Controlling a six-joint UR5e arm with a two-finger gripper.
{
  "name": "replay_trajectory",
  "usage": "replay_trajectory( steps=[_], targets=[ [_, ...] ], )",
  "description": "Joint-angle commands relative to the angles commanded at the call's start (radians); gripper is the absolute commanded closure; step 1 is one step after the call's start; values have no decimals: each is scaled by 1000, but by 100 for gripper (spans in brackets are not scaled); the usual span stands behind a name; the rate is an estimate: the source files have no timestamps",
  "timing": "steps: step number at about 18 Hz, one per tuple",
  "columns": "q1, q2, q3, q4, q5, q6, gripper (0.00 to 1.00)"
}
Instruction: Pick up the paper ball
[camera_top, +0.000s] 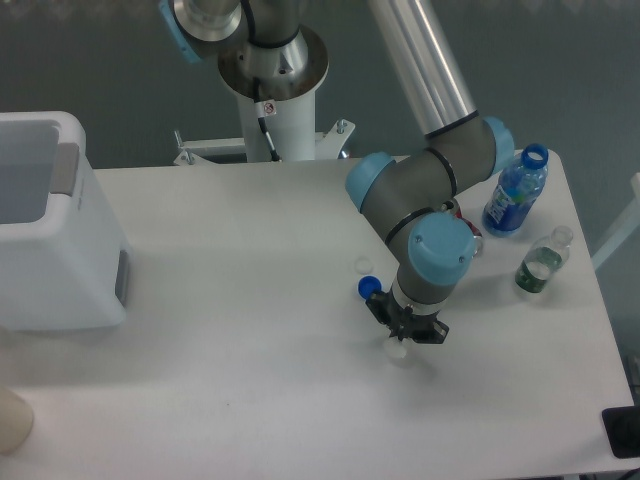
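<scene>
White table (250, 300) (matte), grey wall (100, 60) behind.

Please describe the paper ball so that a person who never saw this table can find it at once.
Follow the grey arm down to its black gripper near the middle of the white table. The paper ball is the small white lump directly under it. Unlike the round blue cap and the smooth whitish cap nearby, it is crumpled.
</scene>
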Motion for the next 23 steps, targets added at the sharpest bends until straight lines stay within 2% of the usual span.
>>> replay_trajectory(
  steps=[3, 7, 9, 16, 23],
  targets=[
    [3, 18, 38, -5, 6, 37, 100],
    [3, 38, 92, -9, 77, 81, 100],
    [5, 60, 97, -18, 87, 107, 100],
    [67, 133, 149, -233, 74, 236, 100],
    [86, 153, 149, -258, 60, 268, 100]
  ],
)
